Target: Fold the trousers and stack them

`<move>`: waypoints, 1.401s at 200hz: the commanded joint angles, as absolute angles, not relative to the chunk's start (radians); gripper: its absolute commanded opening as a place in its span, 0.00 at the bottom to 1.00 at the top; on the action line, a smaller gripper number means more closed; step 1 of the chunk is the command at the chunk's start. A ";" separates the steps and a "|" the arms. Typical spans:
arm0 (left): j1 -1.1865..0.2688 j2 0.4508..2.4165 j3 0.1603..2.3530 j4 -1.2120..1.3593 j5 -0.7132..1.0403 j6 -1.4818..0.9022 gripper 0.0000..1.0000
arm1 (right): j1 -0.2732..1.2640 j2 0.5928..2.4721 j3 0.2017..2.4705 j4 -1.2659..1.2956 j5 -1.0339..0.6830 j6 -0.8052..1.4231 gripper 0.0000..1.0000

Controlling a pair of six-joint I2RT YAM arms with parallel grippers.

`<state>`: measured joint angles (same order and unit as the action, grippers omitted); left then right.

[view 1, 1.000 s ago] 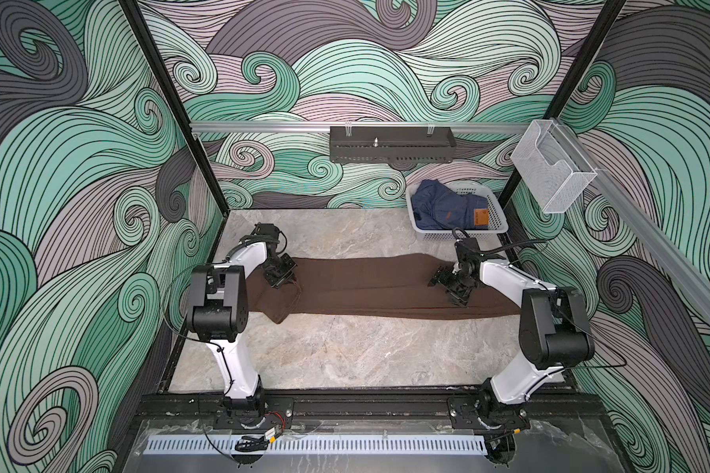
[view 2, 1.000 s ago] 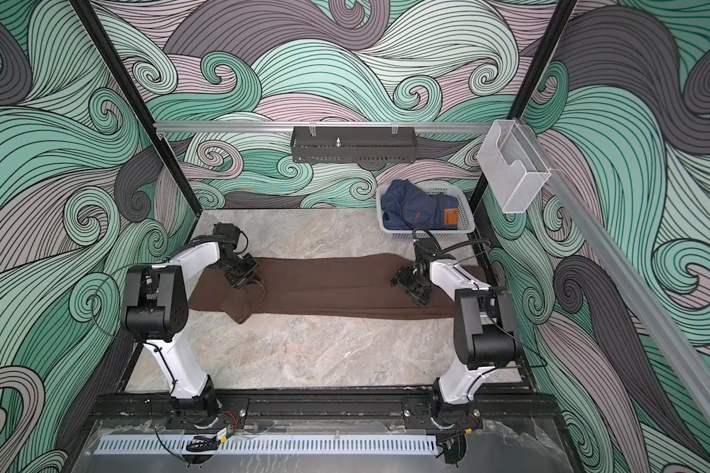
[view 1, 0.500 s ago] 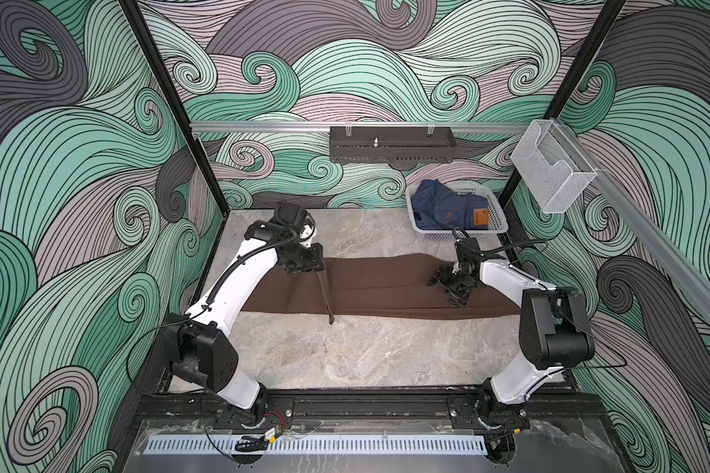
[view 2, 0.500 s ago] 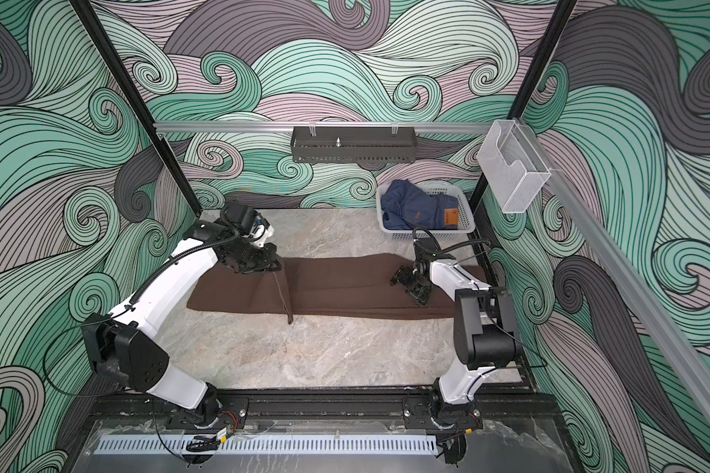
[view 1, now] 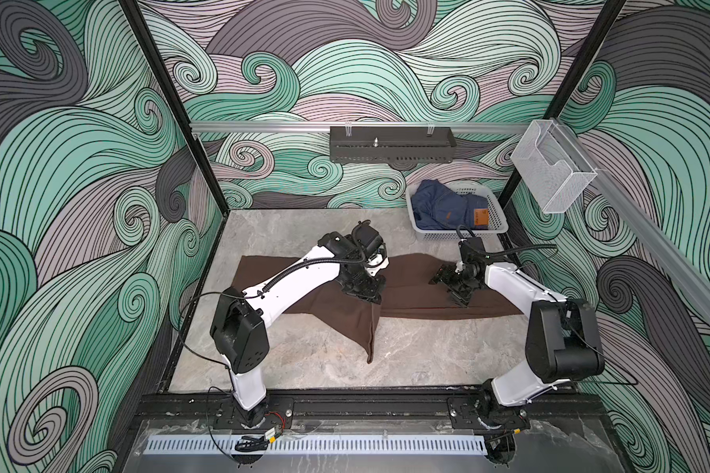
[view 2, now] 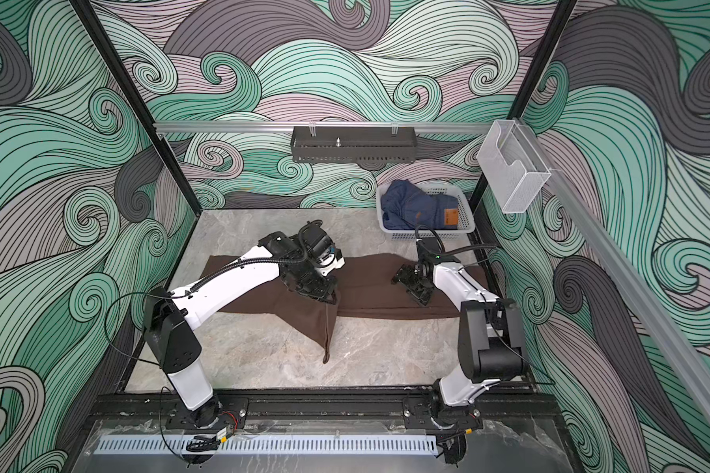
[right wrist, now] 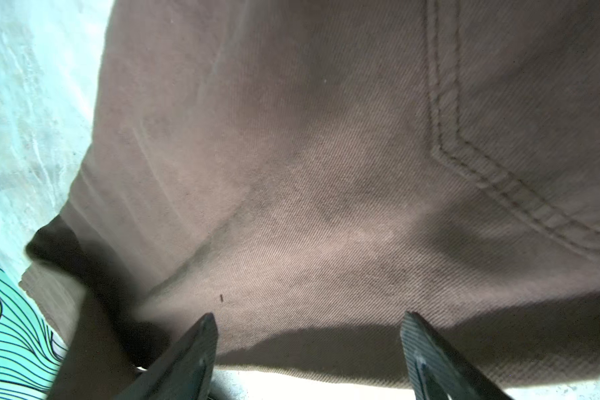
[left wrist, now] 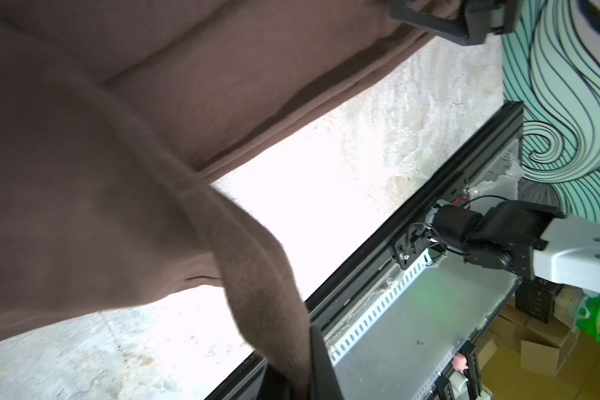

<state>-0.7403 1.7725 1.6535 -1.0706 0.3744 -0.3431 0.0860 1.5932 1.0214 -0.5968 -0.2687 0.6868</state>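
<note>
The brown trousers [view 1: 419, 282] [view 2: 369, 282] lie lengthwise across the marble table in both top views. My left gripper [view 1: 363, 293] [view 2: 324, 295] is over their middle, shut on a lifted leg end. From it a doubled flap [view 1: 367, 336] hangs toward the front, its tip on the table. The left wrist view shows that cloth [left wrist: 118, 173] pinched in my left gripper [left wrist: 309, 374]. My right gripper [view 1: 449, 288] [view 2: 410, 288] stands open, low over the trousers' right part. In the right wrist view its fingers [right wrist: 201, 346] straddle flat fabric [right wrist: 326, 173] near a stitched pocket seam.
A white basket [view 1: 460, 237] [view 2: 427, 235] holding blue jeans [view 1: 439, 204] stands at the back right corner. A black shelf [view 1: 390, 143] hangs on the back rail and a clear wire bin [view 1: 550, 172] on the right one. Bare marble [view 1: 447, 352] lies in front of the trousers.
My left arm has swung from the table's left side to the middle, carrying the leg end with it, so the cloth now doubles over. The right arm has moved only slightly.
</note>
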 commanded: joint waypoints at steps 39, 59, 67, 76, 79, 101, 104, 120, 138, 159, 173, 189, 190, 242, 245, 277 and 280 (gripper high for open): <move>-0.408 1.764 1.668 -1.290 0.099 -0.294 0.00 | 0.089 1.580 1.022 -0.631 -0.251 0.686 0.84; -0.290 1.800 1.697 -1.347 -0.020 -0.268 0.00 | 0.089 1.587 1.032 -0.636 -0.249 0.684 0.84; -0.252 1.820 1.713 -1.366 -0.072 -0.261 0.00 | 0.089 1.591 1.032 -0.635 -0.249 0.684 0.84; -0.211 1.845 1.734 -1.384 -0.126 -0.255 0.00 | 0.089 1.597 1.034 -0.634 -0.250 0.684 0.84; -0.200 1.855 1.739 -1.388 -0.148 -0.255 0.00 | 0.089 1.598 1.035 -0.634 -0.248 0.684 0.84; -0.111 1.924 1.808 -1.420 -0.258 -0.262 0.00 | 0.091 1.613 1.040 -0.635 -0.247 0.683 0.84; -0.101 1.934 1.818 -1.424 -0.271 -0.264 0.00 | 0.091 1.614 1.041 -0.635 -0.248 0.683 0.84; -0.052 1.989 1.886 -1.443 -0.325 -0.273 0.00 | 0.090 1.626 1.045 -0.635 -0.247 0.681 0.84; -0.017 2.061 1.985 -1.466 -0.370 -0.276 0.00 | 0.091 1.641 1.053 -0.633 -0.245 0.678 0.84; 0.010 2.155 2.120 -1.503 -0.408 -0.273 0.00 | 0.093 1.659 1.063 -0.632 -0.243 0.675 0.84; 0.034 2.228 2.226 -1.551 -0.448 -0.274 0.00 | 0.092 1.667 1.069 -0.633 -0.242 0.673 0.84; 0.064 2.312 2.356 -1.607 -0.489 -0.270 0.00 | 0.093 1.675 1.075 -0.635 -0.243 0.673 0.84; 0.066 2.316 2.364 -1.609 -0.491 -0.269 0.00 | 0.093 1.676 1.075 -0.634 -0.243 0.672 0.84; 0.095 2.448 2.532 -1.593 -0.566 -0.191 0.30 | 0.094 1.710 1.100 -0.637 -0.242 0.670 0.84; 0.095 2.450 2.537 -1.591 -0.565 -0.188 0.37 | 0.094 1.710 1.101 -0.639 -0.243 0.670 0.84; 0.110 2.411 2.563 -1.603 -0.507 -0.218 0.65 | 0.098 1.686 1.106 -0.653 -0.242 0.676 0.84; 0.113 2.401 2.563 -1.605 -0.495 -0.226 0.66 | 0.098 1.682 1.106 -0.654 -0.241 0.678 0.84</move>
